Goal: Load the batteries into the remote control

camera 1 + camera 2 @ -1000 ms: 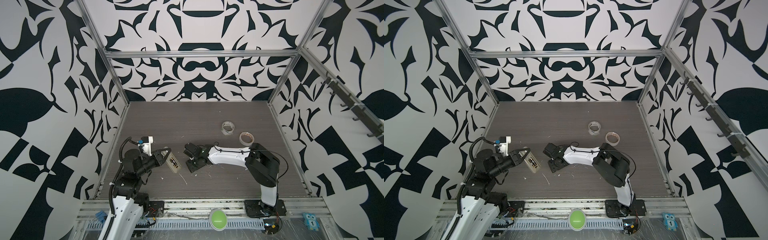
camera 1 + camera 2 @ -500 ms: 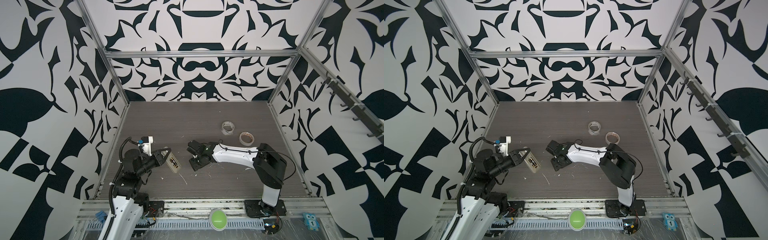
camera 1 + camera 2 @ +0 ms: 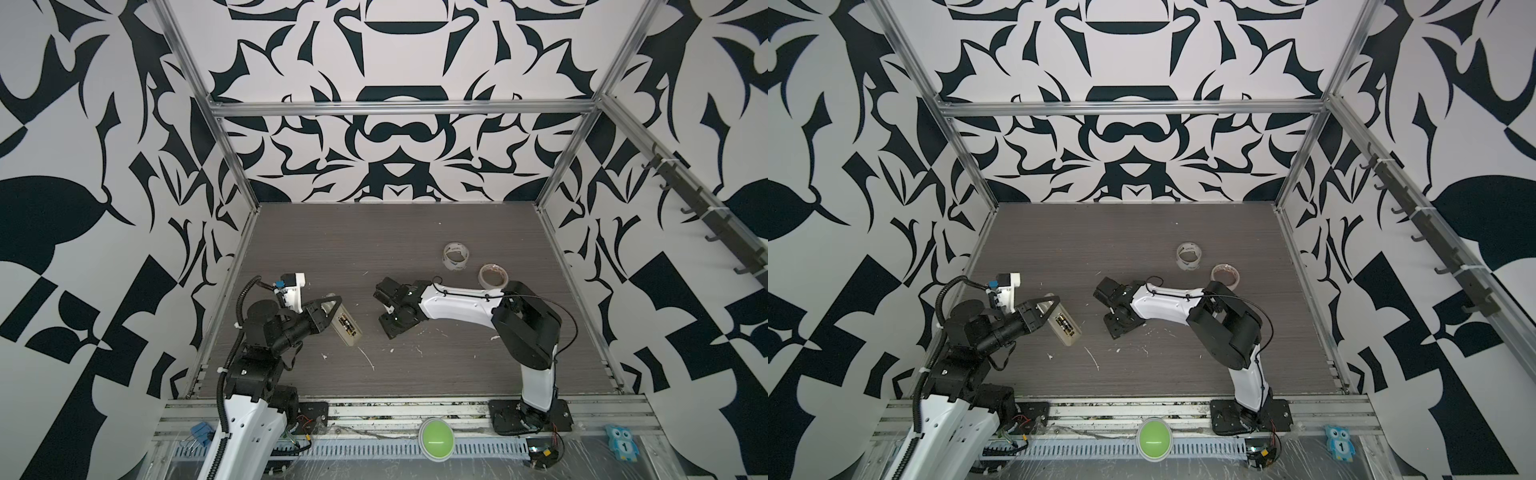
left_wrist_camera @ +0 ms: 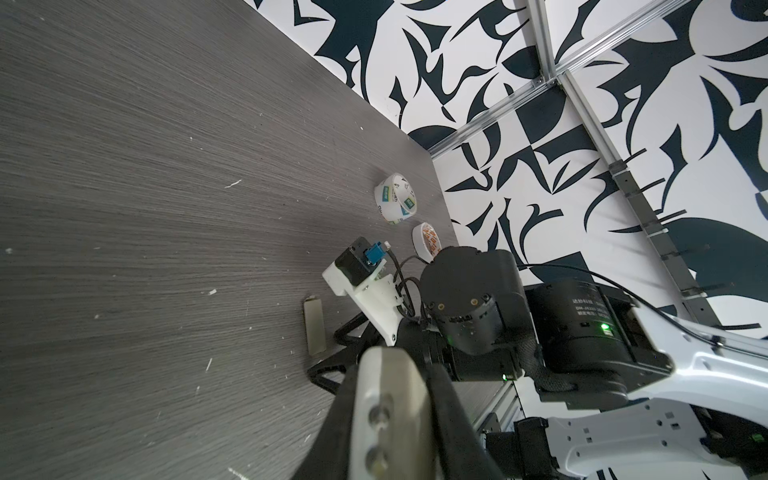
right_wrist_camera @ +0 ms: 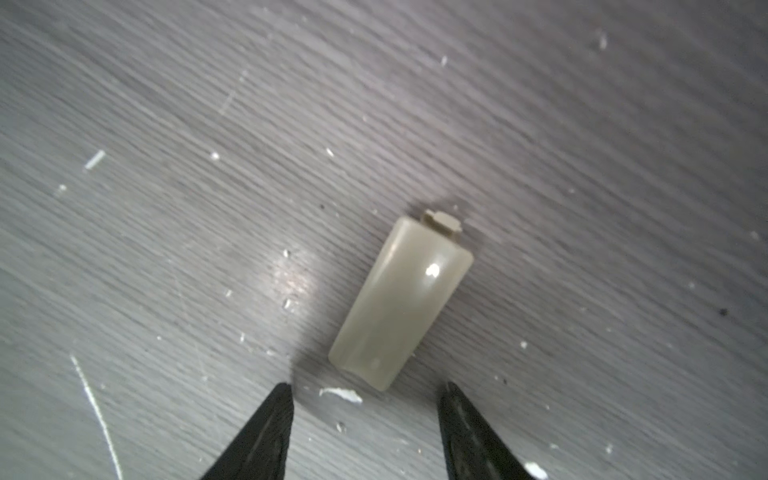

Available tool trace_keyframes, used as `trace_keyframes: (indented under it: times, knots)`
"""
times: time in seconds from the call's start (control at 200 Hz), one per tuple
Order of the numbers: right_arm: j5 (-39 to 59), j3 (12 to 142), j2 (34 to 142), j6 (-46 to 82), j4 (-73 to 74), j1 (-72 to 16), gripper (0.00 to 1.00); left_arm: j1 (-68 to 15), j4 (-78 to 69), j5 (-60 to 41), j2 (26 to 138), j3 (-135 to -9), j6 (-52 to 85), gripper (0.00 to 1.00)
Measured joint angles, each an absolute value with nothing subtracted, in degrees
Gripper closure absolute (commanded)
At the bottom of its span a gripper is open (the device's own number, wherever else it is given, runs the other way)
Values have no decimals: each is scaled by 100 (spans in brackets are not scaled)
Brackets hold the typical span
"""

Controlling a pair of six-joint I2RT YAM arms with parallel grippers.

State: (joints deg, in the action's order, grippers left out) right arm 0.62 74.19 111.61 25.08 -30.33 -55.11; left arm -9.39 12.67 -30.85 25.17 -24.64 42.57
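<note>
White remote control clamped in left pincer, batteries in its bay, right pincer parted near cover.

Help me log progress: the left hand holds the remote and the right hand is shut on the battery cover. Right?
No: the right hand is open, and the cover lies free on the table, as the right wrist view shows. The left hand does hold the remote.

From high beyond its near edge, both top views overlook the whole worktop; wrist views see it close.
</note>
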Motion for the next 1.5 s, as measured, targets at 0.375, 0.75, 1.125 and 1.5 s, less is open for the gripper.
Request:
trace_keyframes:
  times: [0.375,0.75,1.125,1.5]
  knots:
    - [202,7911,11552,2554,-2762,-5749,41,-939,1267,-3083,2508,-2464,4257,100]
    - [318,8523,11998,2506,-2609,-5830,41,-939,1267,-3079,2471,-2464,4254,100]
    - [316,8772,12197,2209,-2495,-5592,41,-939,1269,-3061,2416,-2464,4254,100]
    - [255,9109,12376,1684,-2694,-5546,43,-939,1271,-2995,2416,-2464,4259,100]
